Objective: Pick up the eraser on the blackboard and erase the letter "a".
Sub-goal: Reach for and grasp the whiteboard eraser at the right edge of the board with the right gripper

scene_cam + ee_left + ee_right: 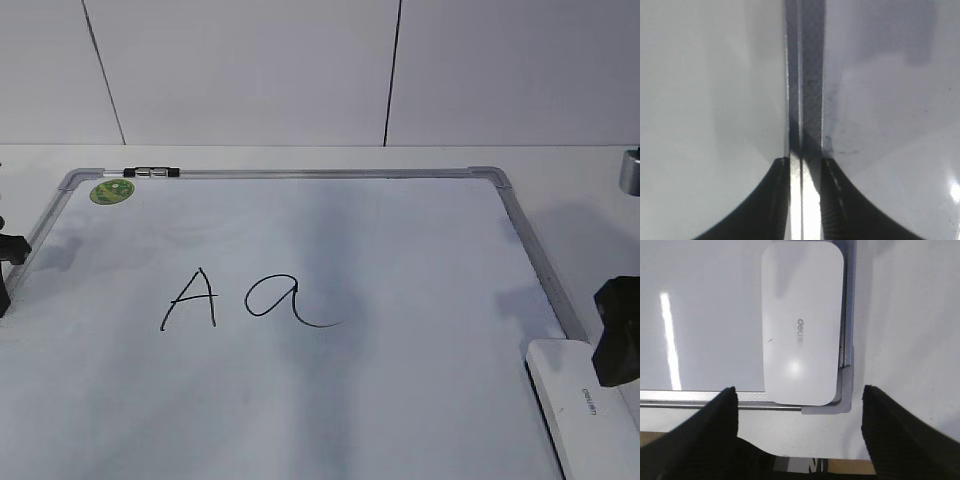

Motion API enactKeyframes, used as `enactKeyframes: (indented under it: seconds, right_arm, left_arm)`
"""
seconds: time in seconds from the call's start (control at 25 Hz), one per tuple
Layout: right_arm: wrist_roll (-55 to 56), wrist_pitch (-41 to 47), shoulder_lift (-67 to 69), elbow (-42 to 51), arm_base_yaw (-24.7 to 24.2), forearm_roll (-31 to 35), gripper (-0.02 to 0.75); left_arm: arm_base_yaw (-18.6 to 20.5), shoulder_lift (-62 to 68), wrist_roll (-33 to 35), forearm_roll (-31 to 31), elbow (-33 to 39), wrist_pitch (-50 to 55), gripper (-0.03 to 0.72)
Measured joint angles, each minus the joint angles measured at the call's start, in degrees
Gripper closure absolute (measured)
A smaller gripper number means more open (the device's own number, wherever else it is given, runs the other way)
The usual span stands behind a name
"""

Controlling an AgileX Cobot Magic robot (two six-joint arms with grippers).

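Note:
The blackboard is a white board with a silver frame, lying flat. The letter "a" is written in black near its middle. The eraser, white with grey lettering, lies at the board's near right corner; it also shows in the right wrist view. My right gripper is open and empty, hovering above that corner with the eraser just ahead of its fingers. My left gripper is closed on the board's left frame rail.
A capital "A" stands just left of the "a". A green sticker and a small black-and-silver piece are at the board's far left corner. The metal piece at the far right is part of my right gripper.

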Motion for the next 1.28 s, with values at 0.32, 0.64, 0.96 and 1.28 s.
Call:
enactKeyframes:
  seconds: [0.32,0.64,0.96,1.28]
  right_arm:
    - [0.13,-4.01,3.39,5.55,0.05,0.00,0.150]
    - [-2.79,-10.80,4.50,5.84,0.05,1.21,0.150]
    - [-3.32,-13.83,4.50,5.84,0.05,1.11,0.150]
    - [-3.60,-13.93,4.50,5.84,0.05,0.68,0.081]
  left_arm:
    - [0.00,0.00,0.00,0.00,0.00,0.00,0.548]
    - [0.00,0.00,0.00,0.00,0.00,0.00,0.549]
    - [0.00,0.00,0.00,0.00,0.00,0.00,0.549]
    - [0.00,0.00,0.00,0.00,0.00,0.00,0.549]
